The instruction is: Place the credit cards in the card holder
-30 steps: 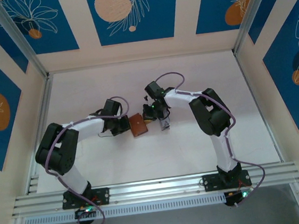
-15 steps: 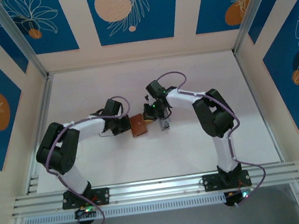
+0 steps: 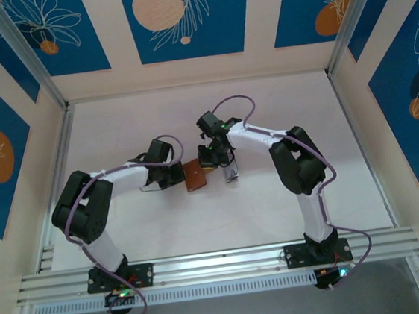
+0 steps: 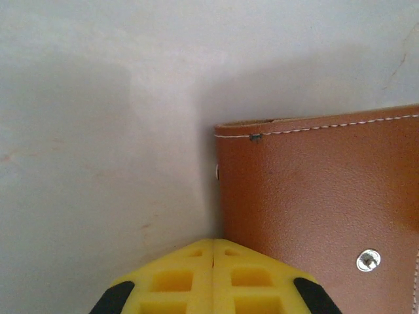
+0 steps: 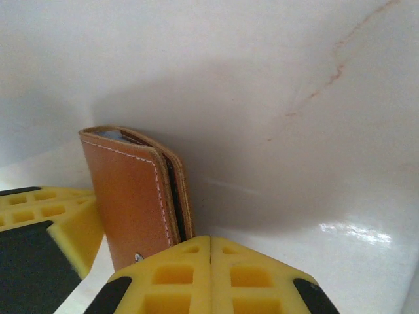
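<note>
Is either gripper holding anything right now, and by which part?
Nothing is held: the left gripper and right gripper are both shut empty, tips beside the card holder, one each side.

card holder [image 4: 314, 196] runs off the right and bottom edges in my left wrist view. my left jaws are cut off by the bottom edge and cover its near corner. right wrist view: my right jaws hide the holder's lower end. bluish sliver [image 5: 112, 135] at its top, can't tell if it's a card. top view: silvery piece [image 3: 232, 175] beside the holder, too small to make out.
</note>
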### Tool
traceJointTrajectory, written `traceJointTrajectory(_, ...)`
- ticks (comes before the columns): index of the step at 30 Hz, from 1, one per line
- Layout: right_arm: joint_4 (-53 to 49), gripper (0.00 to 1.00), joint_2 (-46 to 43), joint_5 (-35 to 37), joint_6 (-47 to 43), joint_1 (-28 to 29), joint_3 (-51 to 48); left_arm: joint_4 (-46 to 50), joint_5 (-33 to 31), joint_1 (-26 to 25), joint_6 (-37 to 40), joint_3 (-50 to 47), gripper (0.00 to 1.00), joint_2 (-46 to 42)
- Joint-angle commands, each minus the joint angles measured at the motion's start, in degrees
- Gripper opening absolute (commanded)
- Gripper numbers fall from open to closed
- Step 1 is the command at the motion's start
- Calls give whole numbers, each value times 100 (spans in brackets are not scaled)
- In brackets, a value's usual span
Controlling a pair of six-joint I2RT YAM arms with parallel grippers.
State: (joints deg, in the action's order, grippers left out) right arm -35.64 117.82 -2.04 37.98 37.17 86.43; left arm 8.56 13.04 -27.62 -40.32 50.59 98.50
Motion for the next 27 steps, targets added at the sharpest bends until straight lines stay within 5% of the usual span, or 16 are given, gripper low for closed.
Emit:
traceJointTrajectory(1,-413,2,250,186,50,89,290,-102,85,-130,34,4,0,178)
traceJointTrajectory(19,-706,18,71,796,119,71,340,-376,-47,-191,-65,-294,0,475)
traceJointTrajectory(27,-449,7,282,172,43,54,379,-378,-34,-224,-91,-254,0,477)
